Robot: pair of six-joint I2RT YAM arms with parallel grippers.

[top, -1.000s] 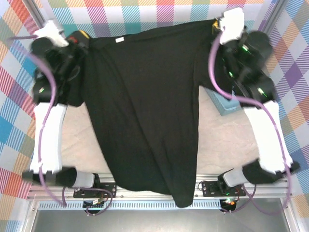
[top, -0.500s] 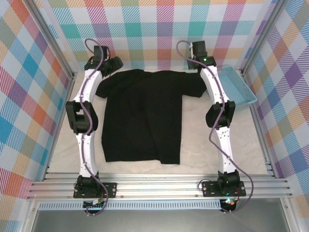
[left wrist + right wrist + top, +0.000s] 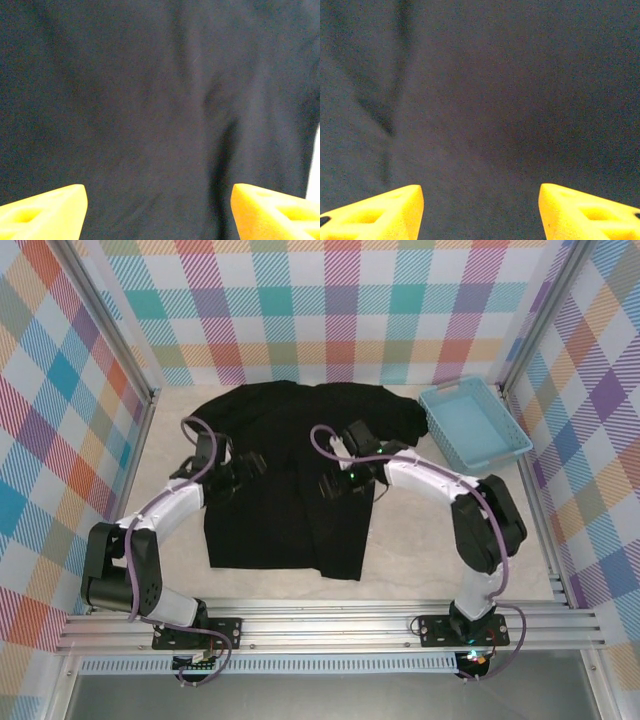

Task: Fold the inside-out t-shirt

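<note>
Bare table [image 3: 430, 550] lay open from 3 to 5 o'clock of the shirt [image 3: 285, 520], with a thinner strip at 9. A basket [image 3: 436, 430] blocked the 2 o'clock corner. The left arm [image 3: 165, 508] and right arm [image 3: 430, 474] bent across the shirt's middle. Walls [image 3: 340, 310] closed three sides.

Bright plaid walls [image 3: 340, 310] enclose a pale beige table [image 3: 420, 550] edged by aluminium rails [image 3: 330, 625].
</note>
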